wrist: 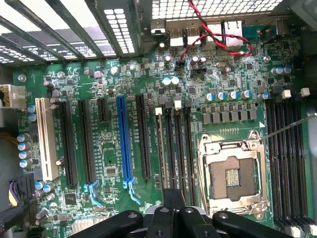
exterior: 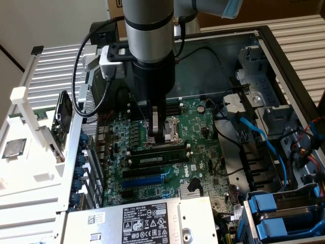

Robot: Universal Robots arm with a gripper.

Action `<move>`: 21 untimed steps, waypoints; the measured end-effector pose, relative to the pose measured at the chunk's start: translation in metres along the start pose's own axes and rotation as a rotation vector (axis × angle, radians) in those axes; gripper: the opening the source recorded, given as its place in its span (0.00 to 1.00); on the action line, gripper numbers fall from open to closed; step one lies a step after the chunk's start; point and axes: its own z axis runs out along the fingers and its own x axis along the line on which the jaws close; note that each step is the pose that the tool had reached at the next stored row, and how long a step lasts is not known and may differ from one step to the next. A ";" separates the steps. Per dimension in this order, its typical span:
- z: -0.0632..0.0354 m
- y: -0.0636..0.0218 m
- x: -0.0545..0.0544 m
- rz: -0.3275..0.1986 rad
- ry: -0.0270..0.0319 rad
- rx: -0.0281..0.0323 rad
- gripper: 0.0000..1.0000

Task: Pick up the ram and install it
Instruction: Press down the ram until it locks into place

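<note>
The ram [exterior: 157,151], a long narrow stick with dark chips, lies along a slot on the green motherboard [exterior: 203,152], just in front of the metal processor socket [exterior: 176,129]. In the wrist view the ram [wrist: 159,148] shows edge-on in the slot furthest from the socket [wrist: 233,176], between white latches. My gripper [exterior: 160,136] hangs straight down above the board, its tips well clear of the stick's top edge. The fingertips [wrist: 171,197] sit close together with nothing visible between them.
The motherboard lies inside an open computer case [exterior: 264,38]. A blue cable [exterior: 259,134] and drive cages stand at the exterior view's right. A labelled silver box [exterior: 144,223] is at the front. A white fixture holding a square processor chip [exterior: 12,148] is at the left.
</note>
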 end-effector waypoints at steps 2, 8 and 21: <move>0.0000 0.0000 0.000 0.032 0.0004 0.0009 0.11; 0.0000 0.0000 0.000 0.158 0.0020 0.0043 0.11; 0.0000 0.0000 0.000 0.344 0.0044 0.0093 0.11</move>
